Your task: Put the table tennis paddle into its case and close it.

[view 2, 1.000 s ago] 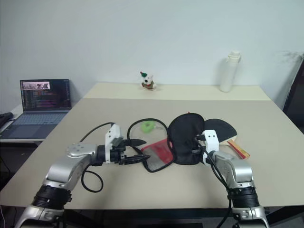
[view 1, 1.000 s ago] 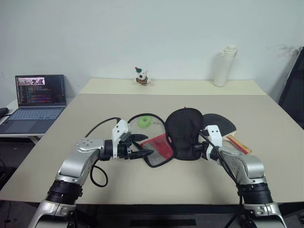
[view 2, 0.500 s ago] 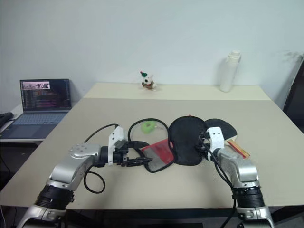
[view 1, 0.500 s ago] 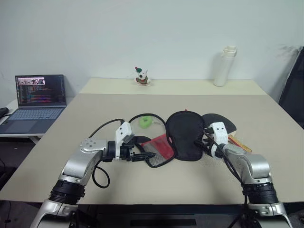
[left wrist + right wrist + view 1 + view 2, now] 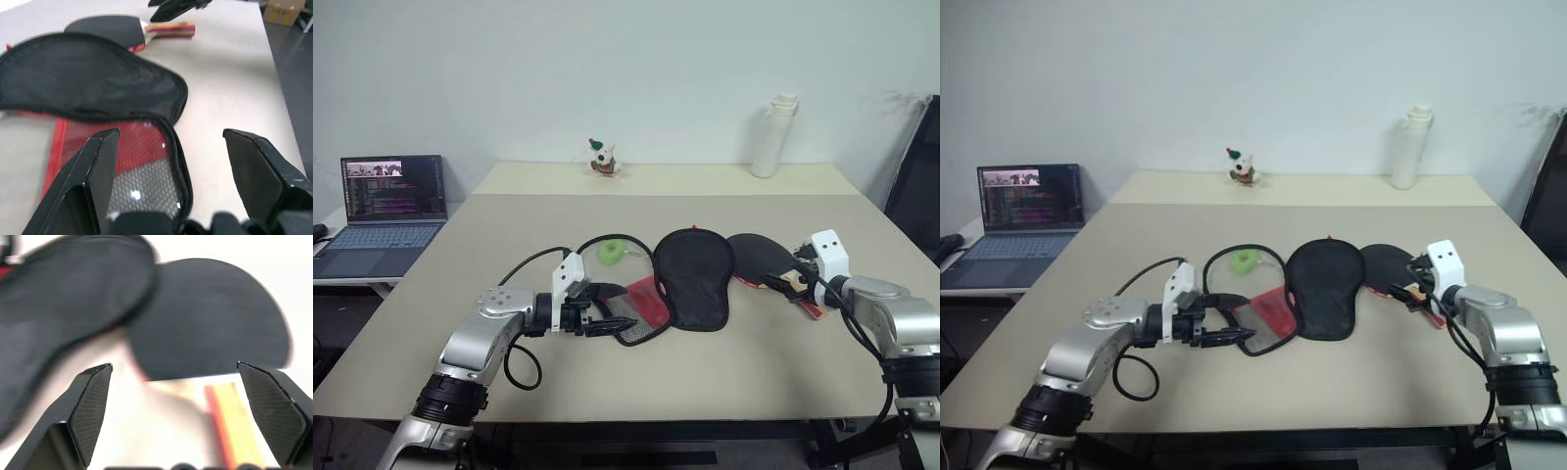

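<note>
The right gripper [image 5: 1412, 286] is held spread wide, with nothing between its fingers [image 5: 90, 404], just above the wooden handle of the paddle [image 5: 761, 258]. The paddle is seen lying flat on the table [image 5: 862, 235], outside the case [image 5: 693, 277], its black face just beside the case's black flap and its handle pointed toward the robot's right.

The left gripper [image 5: 607, 311] is also parted; its two fingers [image 5: 95, 169] are placed either side of the corner of the case's red mesh part, but whether the fabric is actually touched cannot be told. The case is laid unzipped in the middle of the table, the black flap spread to the right of the red part.

A green ball [image 5: 611, 251] ringed by the case's black rim is seen within the open mesh half. A white bottle [image 5: 771, 136] and a small toy [image 5: 600, 158] stand at the far edge, and an open laptop [image 5: 384, 210] is set on a side desk to the left.
</note>
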